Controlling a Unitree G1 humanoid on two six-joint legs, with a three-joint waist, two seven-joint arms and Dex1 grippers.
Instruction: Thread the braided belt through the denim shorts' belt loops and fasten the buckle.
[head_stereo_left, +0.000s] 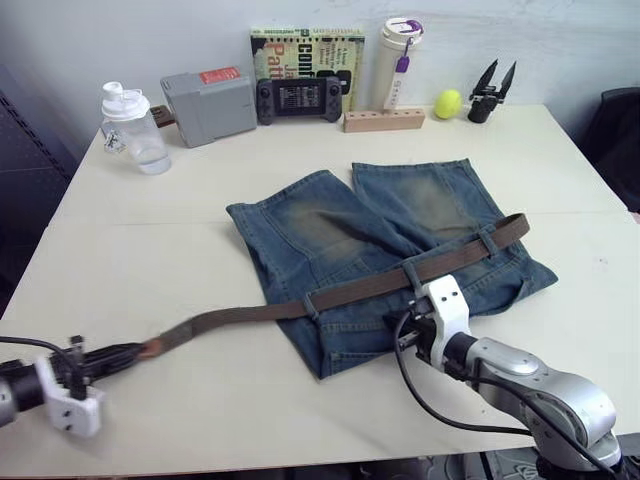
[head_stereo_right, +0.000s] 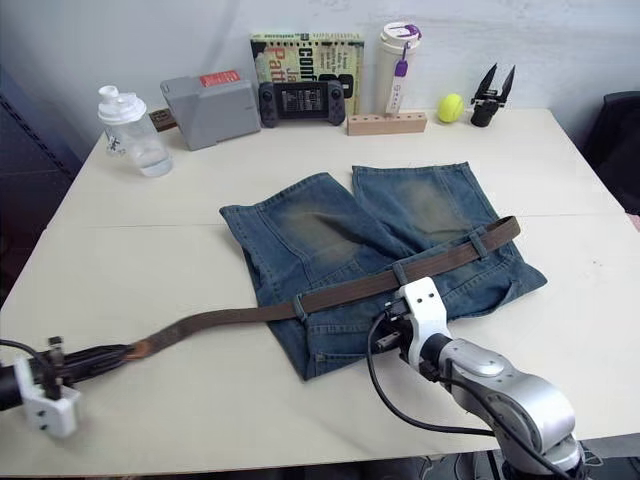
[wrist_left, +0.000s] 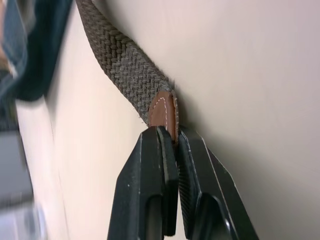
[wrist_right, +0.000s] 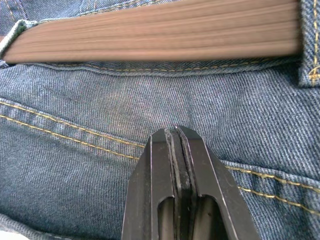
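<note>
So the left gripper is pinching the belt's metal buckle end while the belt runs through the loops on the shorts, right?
Not quite. The left wrist view shows the left gripper shut on the braided belt at its tan leather tip, no buckle there. The belt does run through the belt loops of the denim shorts.

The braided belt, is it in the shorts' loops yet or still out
In. The braided belt runs under the belt loops along the denim shorts waistband; its tan tip is pinched by the left gripper.

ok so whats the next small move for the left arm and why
Probably pull the left end effector further out to the robot's left. It is shut on the tan tip of the braided belt, which runs through the belt loops of the denim shorts, while the right end effector presses the denim.
</note>
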